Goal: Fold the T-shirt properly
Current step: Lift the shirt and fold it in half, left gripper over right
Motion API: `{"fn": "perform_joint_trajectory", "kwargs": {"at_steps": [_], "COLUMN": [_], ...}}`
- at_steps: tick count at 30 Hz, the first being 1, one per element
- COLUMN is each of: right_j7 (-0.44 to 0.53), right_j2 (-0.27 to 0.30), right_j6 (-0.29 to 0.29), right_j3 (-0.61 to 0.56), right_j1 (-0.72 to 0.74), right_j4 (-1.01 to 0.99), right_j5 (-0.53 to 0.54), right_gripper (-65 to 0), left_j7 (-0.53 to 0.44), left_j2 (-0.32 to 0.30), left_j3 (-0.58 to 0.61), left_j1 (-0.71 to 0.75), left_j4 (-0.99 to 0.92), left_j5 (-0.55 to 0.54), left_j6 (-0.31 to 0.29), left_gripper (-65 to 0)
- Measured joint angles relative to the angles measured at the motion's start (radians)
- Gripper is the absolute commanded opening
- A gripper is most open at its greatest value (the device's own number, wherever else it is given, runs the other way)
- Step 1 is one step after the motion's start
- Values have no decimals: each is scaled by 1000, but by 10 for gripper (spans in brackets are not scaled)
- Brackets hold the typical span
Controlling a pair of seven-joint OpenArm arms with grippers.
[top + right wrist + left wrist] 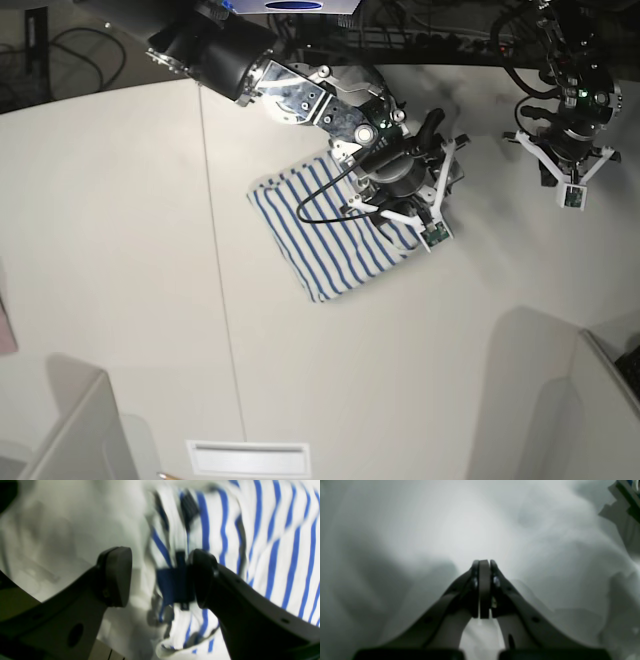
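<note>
1. The T-shirt [325, 238] lies not yet neatly folded, in a rumpled striped bundle on the desk [120, 250], towards the far edge and a little right of the middle seam in the base view.

2. The right gripper [160, 577] sits over the bundle's far right corner with its fingers [117, 576] spread well apart. One pad is beside a small dark label [172, 585]; the other is over bare desk. Nothing is pinched between them.

3. The left gripper [484, 590] hangs near the desk's far right corner, well apart from the shirt, with its jaws pressed fully together and holding nothing.

4. Judgement: the fold still looks unfinished, and the main risk is undoing it.

5. If the right arm comes down and then lifts away while a pad is snagged on the label or a loose layer, the top layer could drag and open.

6. If the jaws go down and close here, they may catch only one layer at the edge, and any pull would skew the bundle.

7. The wrist picture is blurred, so I cannot tell whether the pad actually touches cloth.
</note>
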Motion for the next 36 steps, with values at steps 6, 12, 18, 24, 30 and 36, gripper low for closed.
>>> {"fn": "perform_joint_trajectory", "kwargs": {"at_steps": [6,12,18,24,30,36], "right_j7": [0,2,7,39,55,55], "right_j2": [36,188,190,234,267,262], "right_j6": [6,-1,0,0,0,0], "right_j3": [48,288,479,488,489,488], "right_j1": [9,-59,-156,-207,-226,-229], "right_j4": [128,274,291,290,290,288], "right_j5": [11,-7,-6,-4,-5,0], "right_gripper": [-299,-650,-650,-650,-650,-650], "left_j7": [-2,7,3,-3,4,-3], "left_j2": [4,126,149,152,151,148], "left_j3": [0,-23,-26,-24,-13,83], "left_j1": [10,32,34,50,49,39], "left_j4": [0,0,0,-61,-230,-244], "left_j5": [0,-2,-345,-626,-768,-784], "left_j6": [-199,-246,-245,-245,-239,-238], "left_gripper": [-650,-650,-650,-318,0,0]}}
